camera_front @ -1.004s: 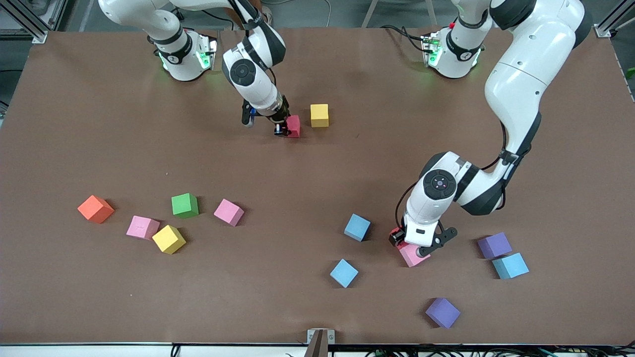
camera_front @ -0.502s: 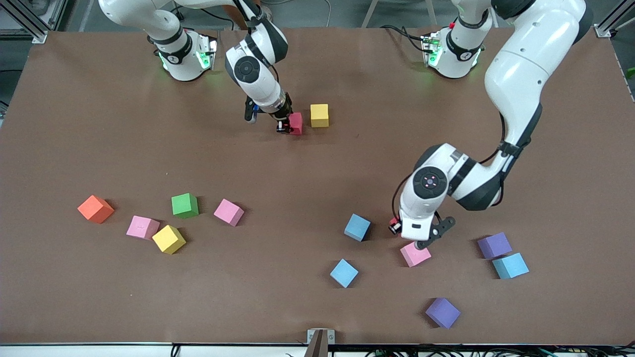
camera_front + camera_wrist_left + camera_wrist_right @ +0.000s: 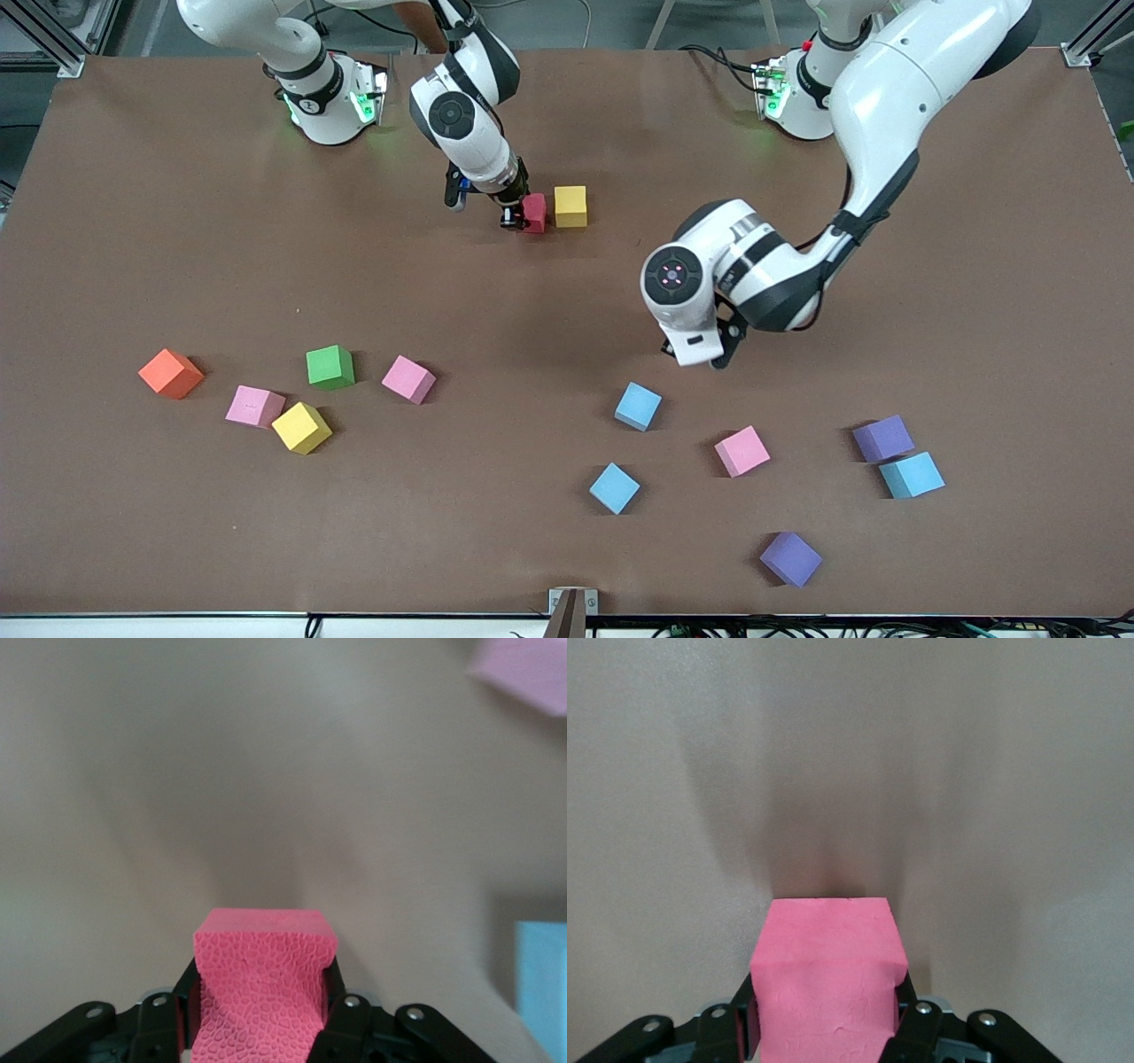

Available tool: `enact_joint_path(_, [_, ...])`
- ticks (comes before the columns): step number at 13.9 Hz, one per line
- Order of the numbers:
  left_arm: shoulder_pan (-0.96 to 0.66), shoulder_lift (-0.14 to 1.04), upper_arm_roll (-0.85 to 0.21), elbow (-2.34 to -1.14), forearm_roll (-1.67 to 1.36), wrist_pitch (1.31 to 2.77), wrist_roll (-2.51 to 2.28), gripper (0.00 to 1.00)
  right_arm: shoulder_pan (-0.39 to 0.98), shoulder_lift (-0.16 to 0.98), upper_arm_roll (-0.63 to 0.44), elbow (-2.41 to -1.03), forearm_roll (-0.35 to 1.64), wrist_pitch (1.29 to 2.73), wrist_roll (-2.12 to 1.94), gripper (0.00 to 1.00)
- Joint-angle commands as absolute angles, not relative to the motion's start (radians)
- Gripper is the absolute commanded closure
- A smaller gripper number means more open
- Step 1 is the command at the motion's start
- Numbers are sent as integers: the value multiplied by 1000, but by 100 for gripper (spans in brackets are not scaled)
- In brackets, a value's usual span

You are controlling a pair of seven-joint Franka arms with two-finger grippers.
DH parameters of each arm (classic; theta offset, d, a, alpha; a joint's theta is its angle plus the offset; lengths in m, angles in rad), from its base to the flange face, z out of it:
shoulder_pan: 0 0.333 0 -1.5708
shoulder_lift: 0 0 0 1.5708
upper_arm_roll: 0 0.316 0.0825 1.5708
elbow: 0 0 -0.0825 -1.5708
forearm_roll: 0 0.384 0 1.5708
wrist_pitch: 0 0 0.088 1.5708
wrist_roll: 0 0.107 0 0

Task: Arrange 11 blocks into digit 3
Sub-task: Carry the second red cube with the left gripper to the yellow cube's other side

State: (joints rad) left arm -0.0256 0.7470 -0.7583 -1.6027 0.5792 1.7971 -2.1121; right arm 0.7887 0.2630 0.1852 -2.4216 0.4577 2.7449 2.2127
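Two blocks are gripped at once. The right pincer (image 3: 523, 215) is clenched on a red block (image 3: 534, 213), held low just at nine o'clock of the yellow block (image 3: 570, 206) near the worktop's (image 3: 177, 221) twelve o'clock edge. The digit's first row is judged barely begun. The left pincer (image 3: 700, 353), over bare worktop at one o'clock of a light blue block (image 3: 638, 406), is clenched on a deep-pink block (image 3: 261, 992). Next, the red block needs to be released flush against the yellow one.

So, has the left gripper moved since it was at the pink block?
Yes. The left gripper, shut on a reddish block, has left the pink block and is over bare table toward the arms' bases.
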Motion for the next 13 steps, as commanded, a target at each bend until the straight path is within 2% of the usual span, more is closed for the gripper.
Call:
enact_joint_path(1, [-14,739,-801,-1663,551,1763,-2388,80,821,281,186,-2416,485,2761,2243,100])
enact_joint_path(3, [-11,738,-825,-1684,549,1764,-2456,81,828,290,184,-2408,485,2761,2249,100])
enact_joint_path(6, [15,720,-850,-1654,555,1775,-2488,82,836,301,184,-2395,485,2761,2266,100])
enact_joint_path(13, [130,632,-851,-1621,565,1761,-2461,83,847,321,184,-2375,483,2761,2279,99])
